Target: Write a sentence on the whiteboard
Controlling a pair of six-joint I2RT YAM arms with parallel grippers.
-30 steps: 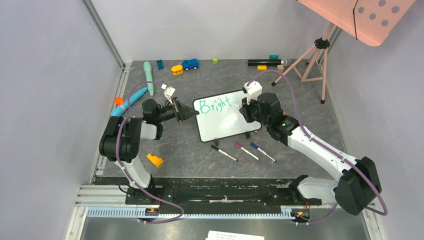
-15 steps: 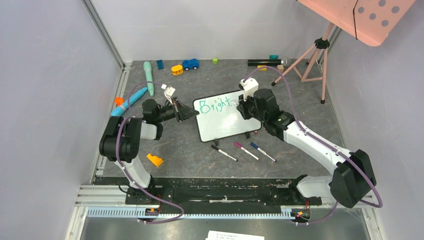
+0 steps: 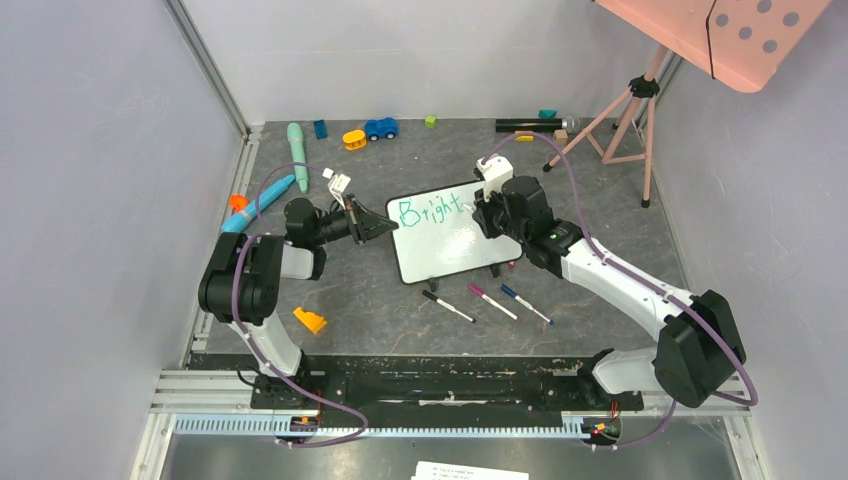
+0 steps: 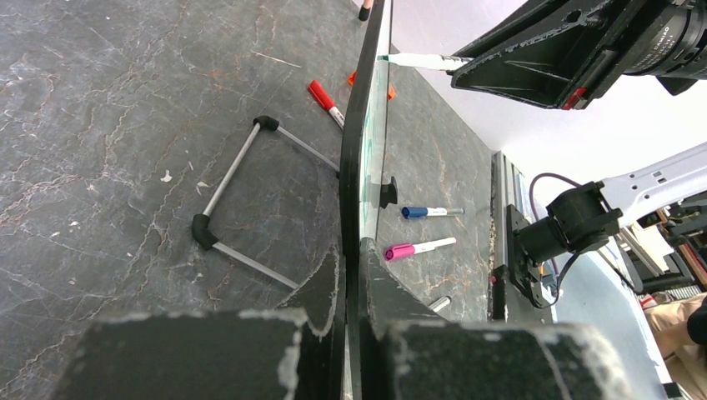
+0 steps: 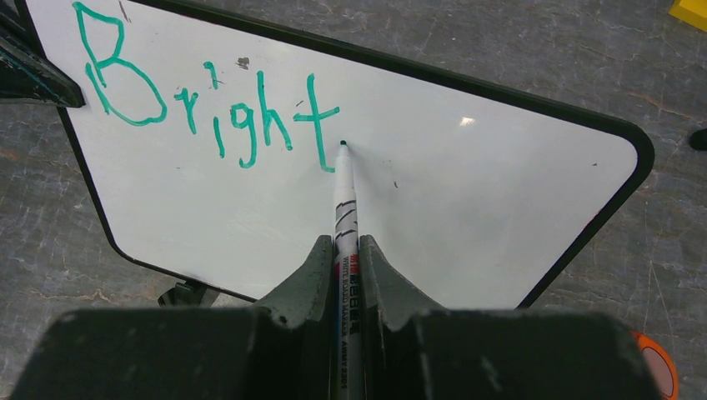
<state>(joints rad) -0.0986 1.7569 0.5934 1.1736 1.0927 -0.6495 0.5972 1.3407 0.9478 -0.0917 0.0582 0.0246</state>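
Right gripper [image 5: 342, 246] is clamped tight on a white marker [image 5: 343, 200], its tip against the whiteboard [image 5: 467, 192] just right of the foot of the "t". The sentence [image 5: 208, 108] reads "Bright" in teal along the top edge, nothing after it. Over on the other side, the left gripper [image 4: 350, 267] is pinched on the board's left edge, and the board stands tilted on its wire stand at mid-table.

Outward now: a dark grey marbled tabletop [image 3: 400, 330], with a black-capped pen [image 3: 447, 306], a magenta pen [image 3: 493, 301] and a blue pen [image 3: 525, 304] lying just in front of the board. An orange wedge [image 3: 309, 320] sits near the left arm, a blue toy car [image 3: 380, 128] along the back. Pale lilac walls [image 3: 100, 150] close it in, and a pink dotted panel [image 3: 740, 35] tops a tripod [image 3: 625, 120] at far right.

Against a second ago: the right wrist has slid a little left and back, its elbow following. The left arm hasn't budged, and the lettering is unchanged.
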